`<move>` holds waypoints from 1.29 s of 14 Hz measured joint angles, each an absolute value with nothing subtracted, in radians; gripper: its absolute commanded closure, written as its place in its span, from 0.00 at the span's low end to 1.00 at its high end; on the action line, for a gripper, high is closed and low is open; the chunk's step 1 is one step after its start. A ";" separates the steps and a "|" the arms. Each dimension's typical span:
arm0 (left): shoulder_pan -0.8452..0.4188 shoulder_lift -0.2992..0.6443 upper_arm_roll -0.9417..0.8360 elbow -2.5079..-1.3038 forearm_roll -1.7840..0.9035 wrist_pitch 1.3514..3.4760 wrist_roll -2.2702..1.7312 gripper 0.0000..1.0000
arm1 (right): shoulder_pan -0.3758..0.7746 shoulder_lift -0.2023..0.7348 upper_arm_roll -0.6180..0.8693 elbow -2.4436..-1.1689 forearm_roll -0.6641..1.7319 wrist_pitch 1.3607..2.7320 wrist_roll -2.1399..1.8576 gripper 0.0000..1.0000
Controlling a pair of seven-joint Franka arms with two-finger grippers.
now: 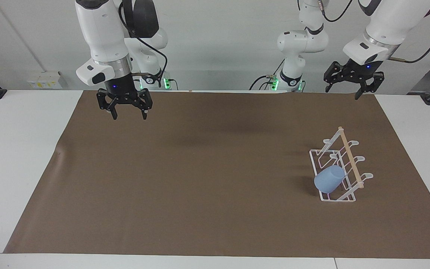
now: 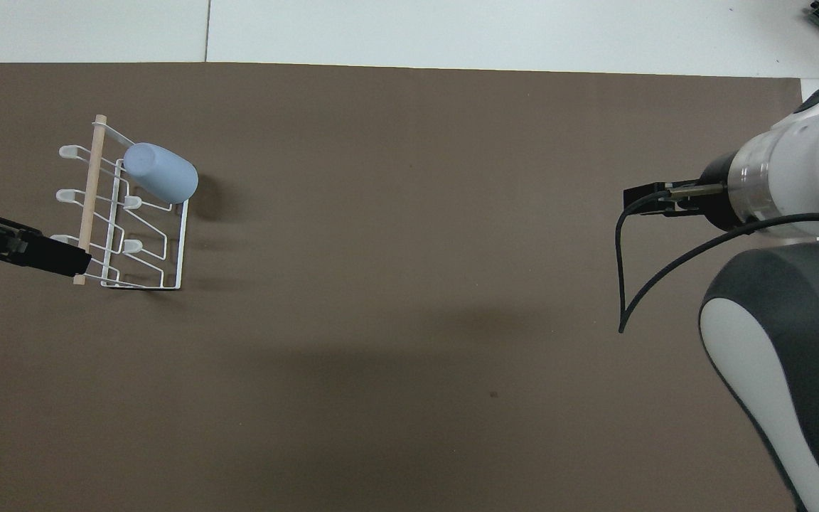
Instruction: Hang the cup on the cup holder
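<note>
The light blue cup (image 1: pixel 329 179) hangs tilted on a prong of the white wire cup holder (image 1: pixel 352 161), at the rack's end farthest from the robots. In the overhead view the cup (image 2: pixel 161 173) sits mouth-down over the prong of the cup holder (image 2: pixel 89 199). My left gripper (image 1: pixel 342 92) is open and empty, raised over the mat's edge by the arm bases, apart from the rack. My right gripper (image 1: pixel 129 116) is open and empty, raised over the mat toward the right arm's end.
A brown mat (image 1: pixel 200 186) covers most of the white table (image 1: pixel 13 149). One of the left gripper's fingers (image 2: pixel 54 257) overlaps the rack's near end in the overhead view. The rack is the only object on the mat.
</note>
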State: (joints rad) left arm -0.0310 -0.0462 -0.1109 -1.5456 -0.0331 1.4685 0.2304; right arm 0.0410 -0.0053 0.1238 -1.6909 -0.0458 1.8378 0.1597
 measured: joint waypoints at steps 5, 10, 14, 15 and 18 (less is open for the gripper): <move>-0.030 -0.046 -0.105 -1.546 -0.031 1.455 0.230 0.00 | 0.042 -0.007 0.126 -1.691 -0.046 1.771 0.160 0.00; 0.006 -0.046 -0.106 -1.558 -0.031 1.451 0.227 0.00 | 0.046 -0.026 0.128 -1.691 -0.046 1.653 0.160 0.00; 0.007 -0.041 -0.106 -1.559 -0.031 1.460 0.227 0.00 | 0.046 -0.030 0.131 -1.691 -0.046 1.639 0.160 0.00; 0.006 -0.040 -0.101 -1.559 -0.031 1.461 0.227 0.00 | 0.046 -0.030 0.131 -1.692 -0.046 1.639 0.160 0.00; -0.022 -0.035 -0.046 -1.557 -0.035 1.461 0.227 0.00 | 0.037 -0.030 0.128 -1.692 -0.046 1.639 0.160 0.00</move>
State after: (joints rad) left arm -0.0218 -0.0350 -0.0458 -1.5574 -0.0353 1.4611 0.2274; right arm 0.0375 -0.0298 0.1280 -1.6917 -0.0458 1.6391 0.1597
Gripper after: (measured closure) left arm 0.000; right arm 0.000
